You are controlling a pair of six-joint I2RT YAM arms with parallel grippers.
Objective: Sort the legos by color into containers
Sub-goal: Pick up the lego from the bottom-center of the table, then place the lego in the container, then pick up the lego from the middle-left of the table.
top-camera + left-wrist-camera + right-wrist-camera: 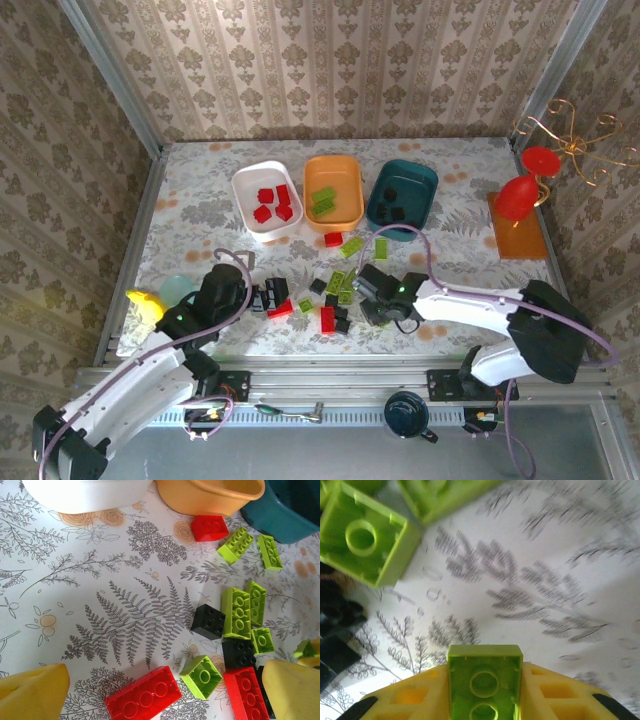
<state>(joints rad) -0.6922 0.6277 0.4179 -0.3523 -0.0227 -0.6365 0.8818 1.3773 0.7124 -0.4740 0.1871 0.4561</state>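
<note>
right gripper point(485, 700): clamped on one lime-green plastic brick point(485, 672). orange rounded plastic tub point(333, 159), holding green bricks, lies ahead on the far side, and the right arm is nearer. left gripper point(162, 690): jaws wide, empty, over loose bricks. tubs counted: three. white tub point(243, 185): about four red.

White arms point(470, 300) with black joints, lilac cables point(428, 250), yellow gripper fingers point(292, 690).

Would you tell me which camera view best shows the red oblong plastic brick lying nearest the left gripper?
The left wrist view: the red oblong plastic brick lies close up, its underside tubes distinct. The top external view gives it as just a small red patch.
</note>
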